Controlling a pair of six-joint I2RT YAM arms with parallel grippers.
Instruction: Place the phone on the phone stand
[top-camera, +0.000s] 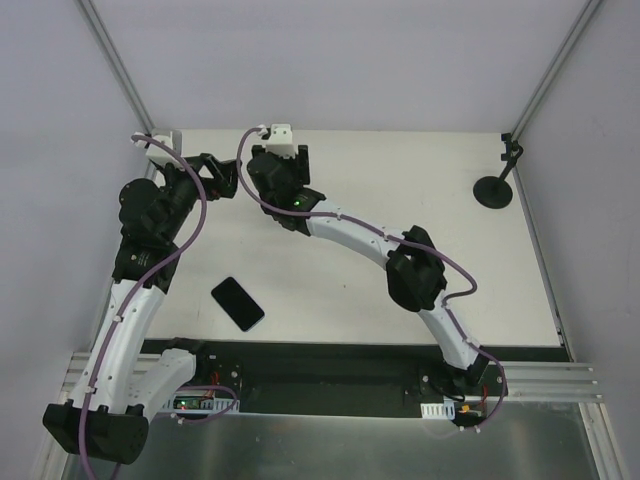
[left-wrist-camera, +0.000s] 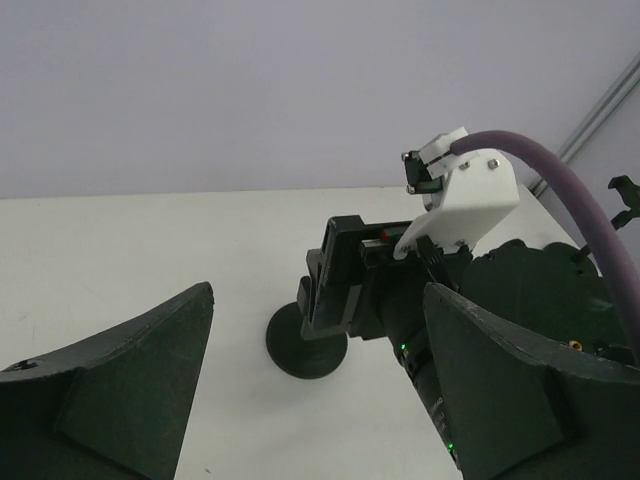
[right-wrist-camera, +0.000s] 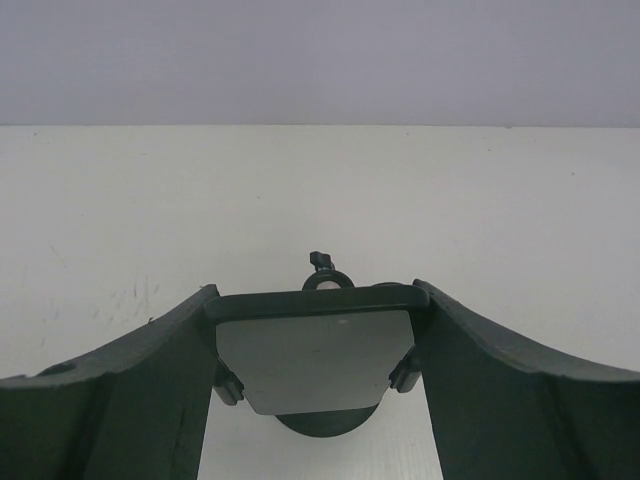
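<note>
Phone (top-camera: 238, 303): one, black, flat on white table (top-camera: 400, 170) near front edge, left of centre, no arm touching it. Pale grey walls (top-camera: 350, 60) around; metal frame posts (top-camera: 113, 60) at corners. Two stands. One phone stand (left-wrist-camera: 305, 345) at far side, plate pinched between right gripper (right-wrist-camera: 315, 300) fingers. Second round-based stand (top-camera: 492, 190) far right, alone. Left gripper (top-camera: 218, 178): fingers spread wide, holding nothing, beside held stand. From above, held stand hidden under right wrist. Cannot tell whether its base rests on table.
</note>
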